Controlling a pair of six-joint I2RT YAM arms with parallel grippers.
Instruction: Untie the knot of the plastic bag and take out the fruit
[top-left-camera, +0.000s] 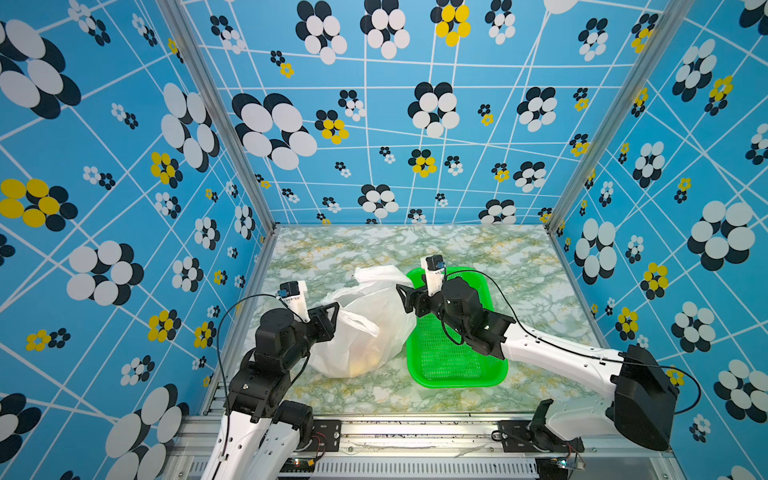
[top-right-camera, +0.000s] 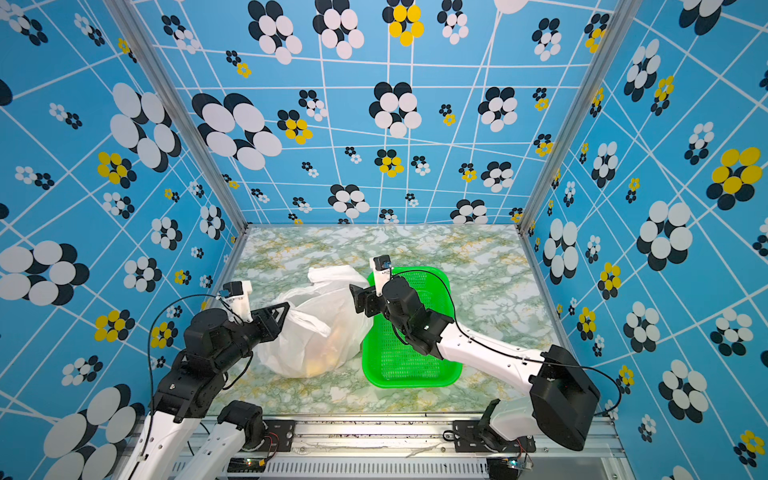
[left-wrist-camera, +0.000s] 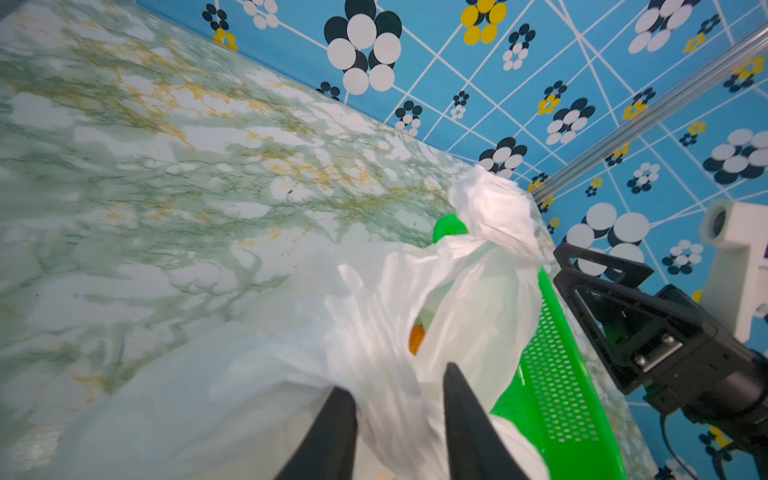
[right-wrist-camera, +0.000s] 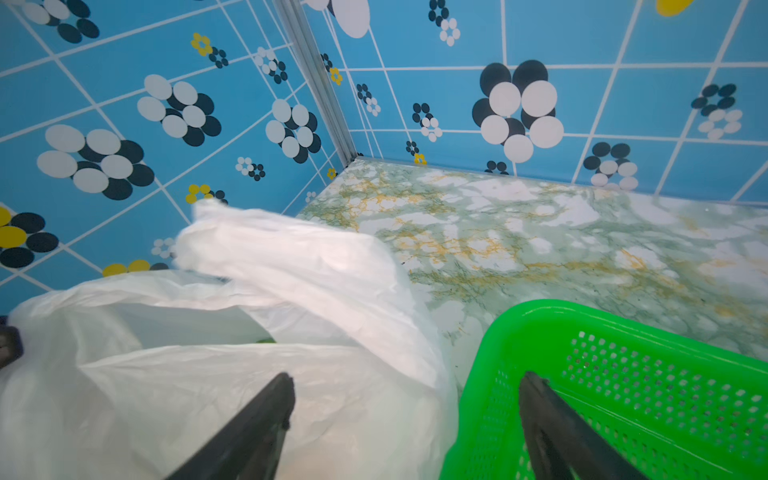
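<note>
The white plastic bag (top-left-camera: 370, 332) (top-right-camera: 307, 336) lies on the marble table, left of the green basket. The knot is out of view; one handle loop (left-wrist-camera: 494, 212) sticks up bunched, the other (top-left-camera: 359, 323) lies across the bag. The mouth gapes, and an orange fruit (left-wrist-camera: 415, 338) shows inside. Yellowish fruit (top-left-camera: 365, 361) shows through the film. My left gripper (left-wrist-camera: 397, 378) (top-left-camera: 336, 307) is at the bag's left side, jaws apart with loose film between them. My right gripper (right-wrist-camera: 407, 376) (top-left-camera: 402, 297) stands wide open, one finger over the bag, the other over the basket.
The green mesh basket (top-left-camera: 457, 382) (top-right-camera: 411, 381) (right-wrist-camera: 540, 309) stands against the bag's right side, under the right arm. Blue patterned walls close the table on three sides, and a metal rail runs along the front edge.
</note>
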